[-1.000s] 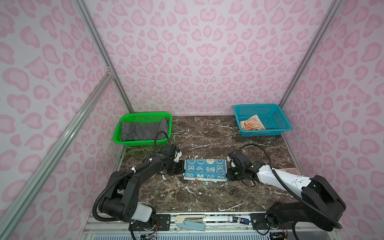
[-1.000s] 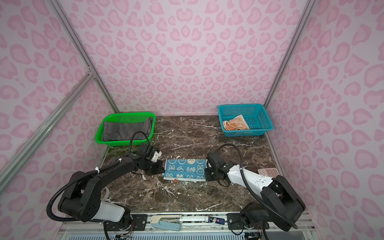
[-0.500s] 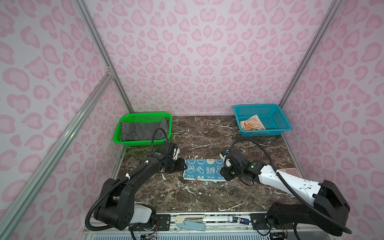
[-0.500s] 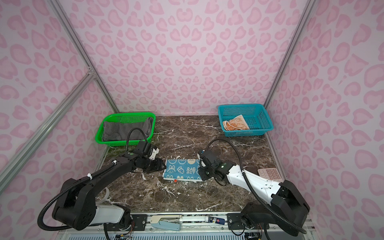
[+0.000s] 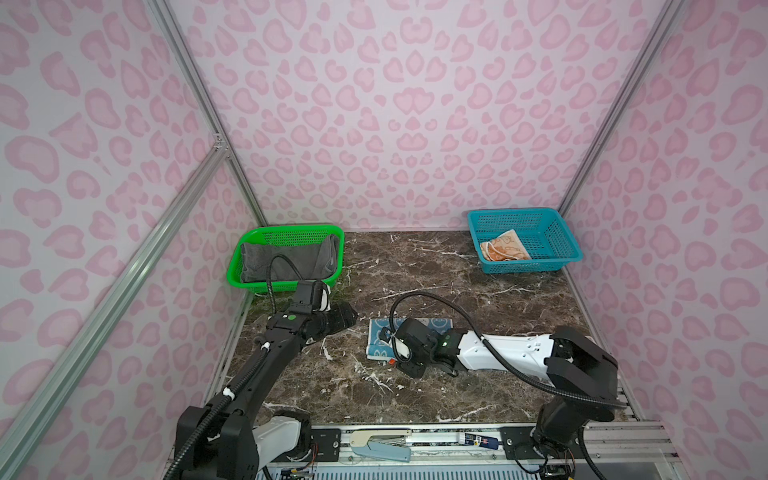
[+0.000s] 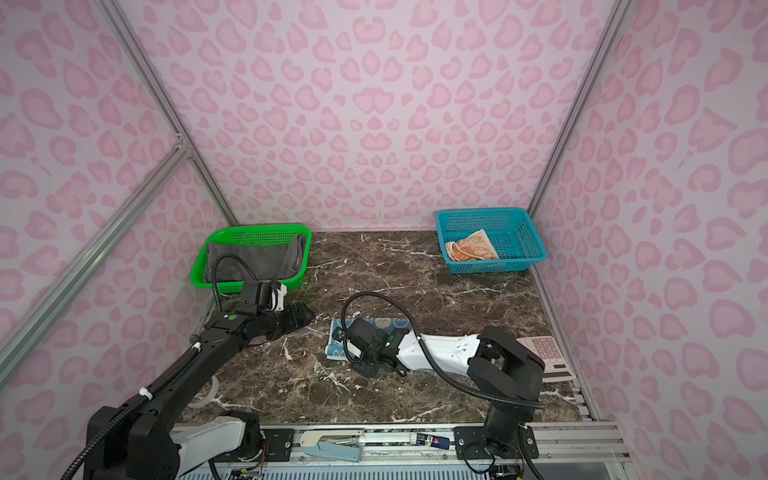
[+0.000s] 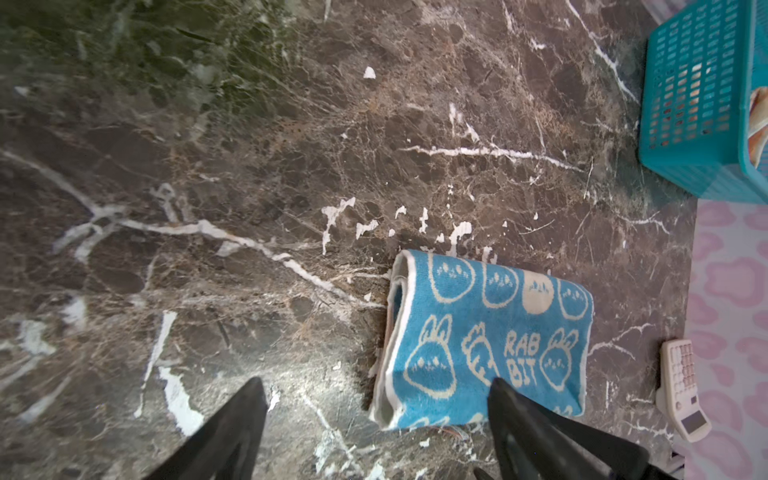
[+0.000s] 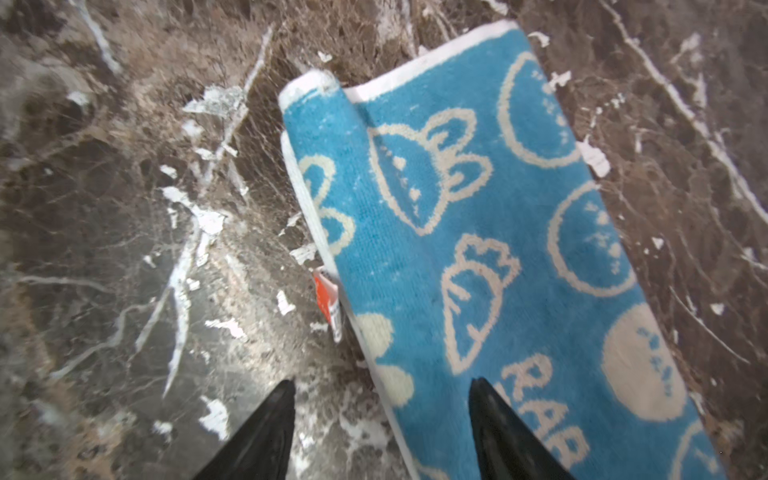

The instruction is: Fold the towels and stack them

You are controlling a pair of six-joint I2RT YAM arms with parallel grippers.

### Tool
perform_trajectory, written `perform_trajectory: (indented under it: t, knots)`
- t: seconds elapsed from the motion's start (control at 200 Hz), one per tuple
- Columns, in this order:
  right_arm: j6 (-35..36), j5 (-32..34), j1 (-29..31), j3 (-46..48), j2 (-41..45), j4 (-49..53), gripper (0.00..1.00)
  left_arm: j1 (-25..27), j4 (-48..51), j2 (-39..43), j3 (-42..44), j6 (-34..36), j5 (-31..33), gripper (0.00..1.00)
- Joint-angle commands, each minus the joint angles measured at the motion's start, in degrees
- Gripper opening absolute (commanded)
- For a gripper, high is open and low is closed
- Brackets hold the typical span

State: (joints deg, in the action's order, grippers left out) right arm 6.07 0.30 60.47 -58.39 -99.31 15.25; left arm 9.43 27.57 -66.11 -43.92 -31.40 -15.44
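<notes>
The marble worktop point(image 5: 436, 282) carries everything. The biggest cloth, the grey towel point(image 5: 286, 259), lies bunched in the green basket point(image 5: 291, 229) at the back left. It looks thick and soft, so it will probably sag heavily. I would take it at two corners, one for each tool.

The blue towel point(image 7: 490, 332) lies folded flat on the worktop, near the front middle and well apart from both baskets. It seems light and limp, and its layers can slide on each other. One corner is rolled over. It is better to pinch all layers together at a short end.

The orange towel point(image 5: 503, 249) lies crumpled in the teal basket point(image 5: 515, 210) at the back right. It is also light, and its raised corner is a good place to hold.

The left tool point(image 7: 374, 386) hovers near the blue towel's short end, jaws wide apart, holding nothing. The right tool point(image 8: 380, 382) is over a long edge of the same towel, jaws well apart, gripping nothing. Whether it touches the cloth, I cannot tell.
</notes>
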Motion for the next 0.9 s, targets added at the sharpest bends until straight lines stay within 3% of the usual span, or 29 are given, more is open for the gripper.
perform_trajectory:
  t: [0.0, 0.205, 0.345, 0.44, 0.585, 0.63, 0.895]
  knots:
    - [2.87, 1.56, 0.09, -2.13, -3.35, -1.83, 0.68, -1.98, -1.98, 1.62, 0.98, -1.91, -0.70, 0.95]
    - [3.15, 2.50, -0.12, -5.98, -9.88, 0.05, 0.64, -4.96, -1.74, 2.23, 1.99, -2.08, -2.38, 1.00]
    - [2.42, 1.87, -1.19, -5.95, -11.67, 0.83, 0.55, -5.35, -1.80, 1.04, 2.17, -1.92, -3.60, 0.99]
    - [2.20, -0.09, -2.49, -4.53, -11.57, -0.30, 0.40, -5.35, -0.98, -1.32, 2.18, -2.37, -3.13, 0.99]
    - [0.72, -7.20, -5.19, -1.42, -9.20, -5.82, 0.13, -4.19, -8.11, -4.81, 5.38, -6.66, -9.57, 1.00]
    - [0.16, -9.54, -5.88, -0.66, -8.28, -7.73, 0.00, -3.04, -10.90, -5.66, 6.33, -8.38, -10.62, 1.00]
    - [-3.15, -16.98, -8.67, 3.08, -4.95, -17.07, 0.00, 4.86, -23.36, -13.57, 7.35, -17.04, -14.36, 1.00]
